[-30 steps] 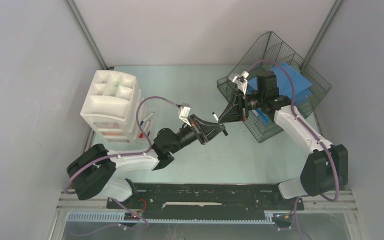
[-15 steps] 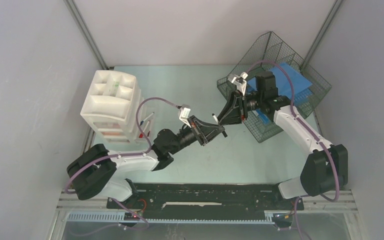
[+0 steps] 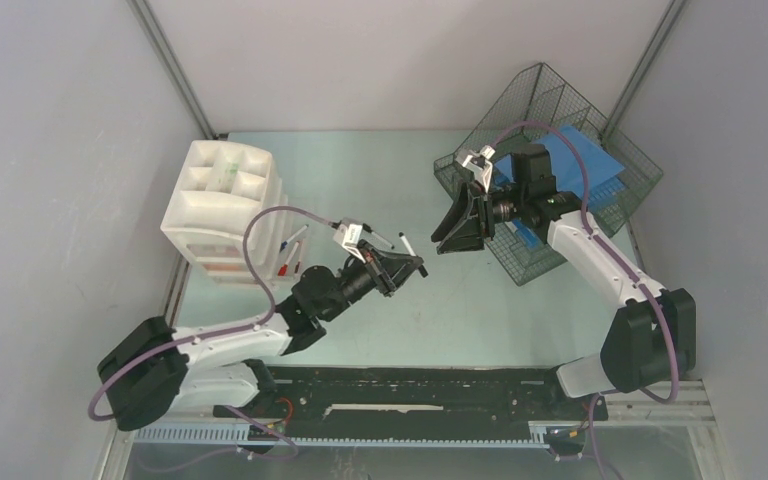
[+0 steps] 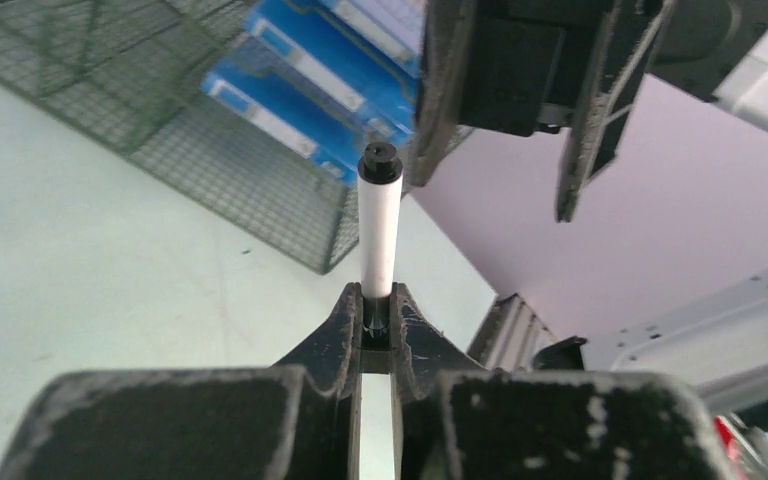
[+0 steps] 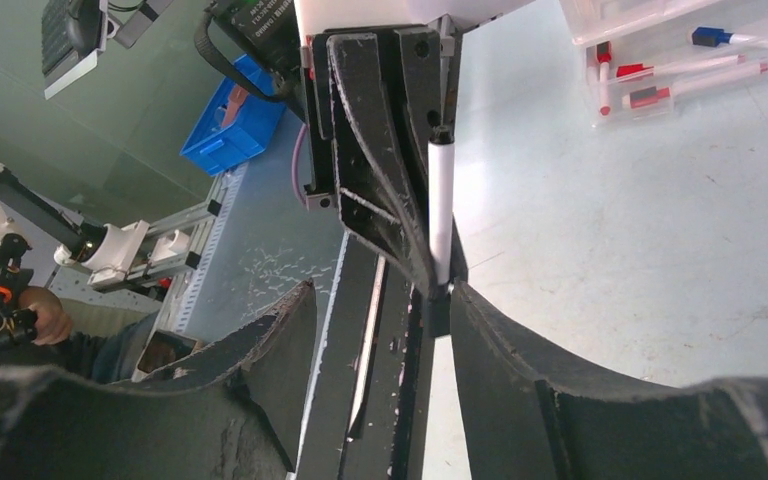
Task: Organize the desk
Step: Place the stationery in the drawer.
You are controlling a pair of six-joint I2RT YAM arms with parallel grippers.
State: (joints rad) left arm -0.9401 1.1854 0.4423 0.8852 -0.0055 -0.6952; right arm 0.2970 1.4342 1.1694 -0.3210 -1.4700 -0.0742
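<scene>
Left of the wire-mesh tray (image 3: 520, 95), above the pale green desk (image 3: 380, 170), the left gripper (image 4: 378, 303) pinches one white marker (image 4: 379, 235) with a black cap by its lower end. Its own wrist view shows that clamp plainly; from overhead it is hard to make out. Nearer the tray, the right gripper (image 3: 447, 238) stands spread, touching nothing. Far left of the tray sits one white drawer unit (image 3: 222, 200). The right wrist view shows one blue-capped marker (image 5: 730, 38) and three red-capped markers (image 5: 680, 70) beside it. Half a second ago both grippers met at the marker; the left has since drawn away with it.

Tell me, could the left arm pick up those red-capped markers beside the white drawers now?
Probably not yet: its fingers are shut on a white marker, though the red-capped markers lie close.
</scene>
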